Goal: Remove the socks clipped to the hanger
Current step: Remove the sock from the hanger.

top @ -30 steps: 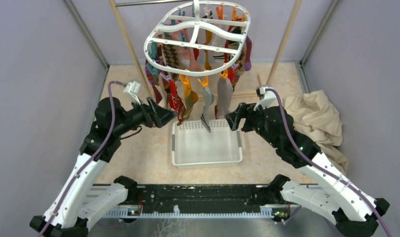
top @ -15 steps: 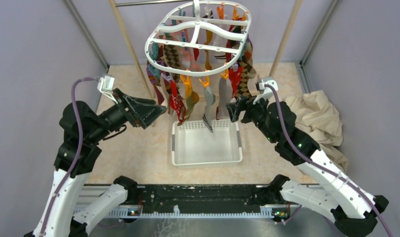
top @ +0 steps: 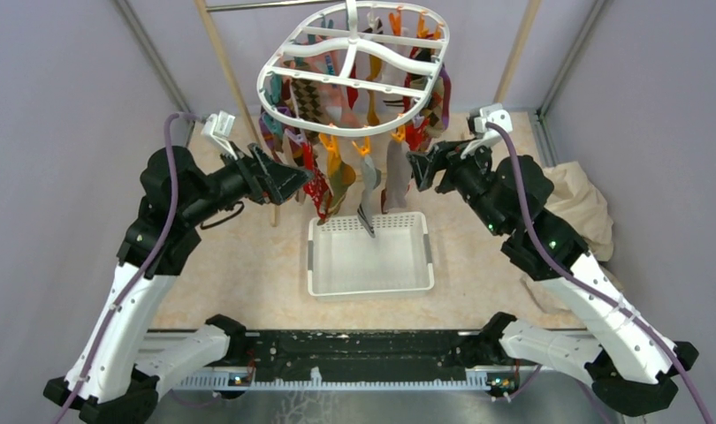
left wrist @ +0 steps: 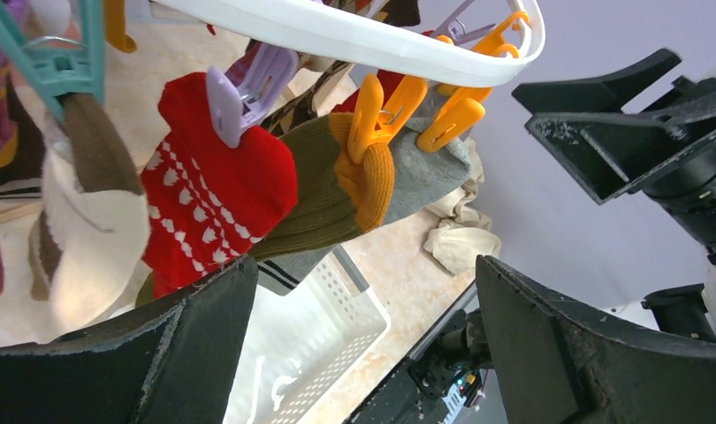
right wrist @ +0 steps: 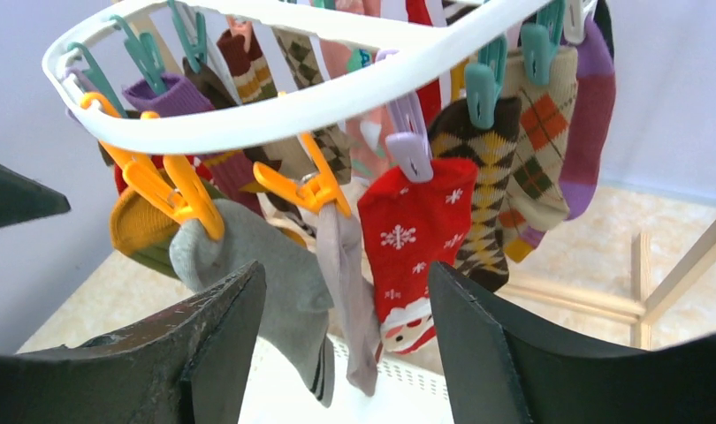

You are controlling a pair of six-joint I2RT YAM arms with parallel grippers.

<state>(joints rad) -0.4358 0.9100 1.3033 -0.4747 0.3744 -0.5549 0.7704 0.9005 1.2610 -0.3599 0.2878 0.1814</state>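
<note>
Socks (top: 341,179) hang between open left tool (top: 299,181), open right tool (top: 416,168).

Lavender walls (top: 63,88) enclose a beige speckled floor (top: 248,265).

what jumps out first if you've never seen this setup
A white hanger hangs high at the back, crowded with bright socks on orange, teal and purple clips. The left gripper and right gripper, both open, flank it. A white basket sits below.
</note>
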